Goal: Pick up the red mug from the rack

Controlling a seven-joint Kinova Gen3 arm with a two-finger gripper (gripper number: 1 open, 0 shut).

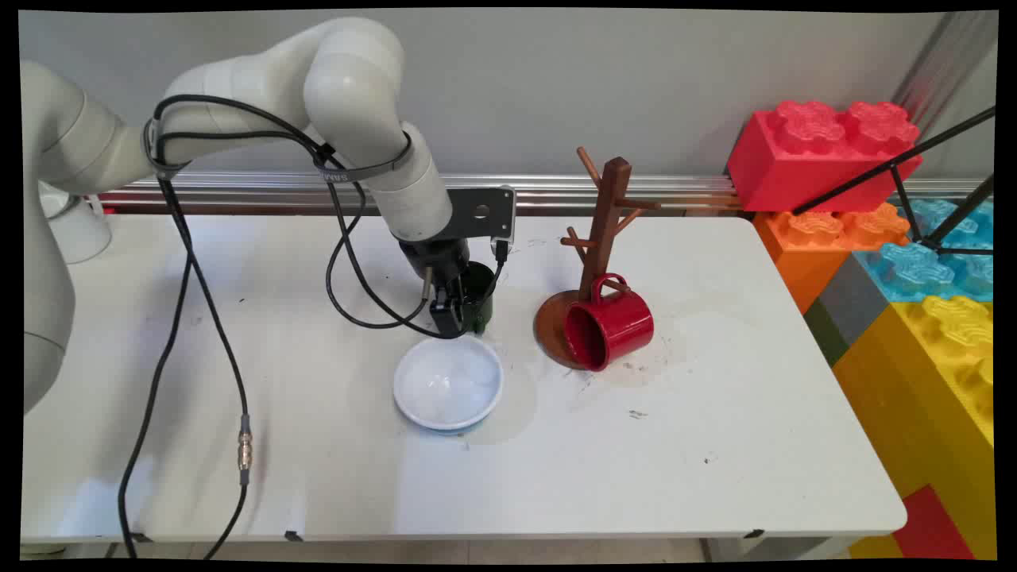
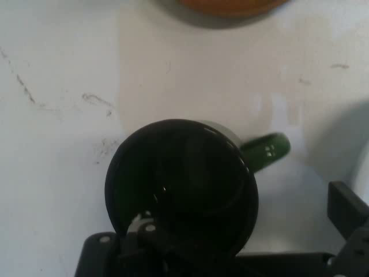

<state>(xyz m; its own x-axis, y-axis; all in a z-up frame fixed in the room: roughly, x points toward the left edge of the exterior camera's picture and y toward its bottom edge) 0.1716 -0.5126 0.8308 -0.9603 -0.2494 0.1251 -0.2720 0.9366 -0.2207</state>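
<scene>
In the main view, the hand is lowered to the table and reaches the green mug on its near left side. The mug stands upright and the arm hides part of it. A white bowl sits just in front of the green mug, close to the hand but apart from it. To the right of the green mug stands a wooden mug tree. A red mug hangs tilted from a low peg of the tree, over its round base, with its mouth facing forward and left. It stays there because its handle is hooked over the peg. Toy bricks are stacked far to the right of the green mug, off the table.

The hand view looks straight down into the green mug, whose dark inside fills the middle of the picture. Its handle sticks out to the picture's right. The edge of the tree's base shows beyond the mug at the top. The hand is spread wide and has hold of nothing. One finger stands clear to the right of the mug with bare table between them. The other side sits at the mug's lower left rim, and whether it touches there is unclear.
</scene>
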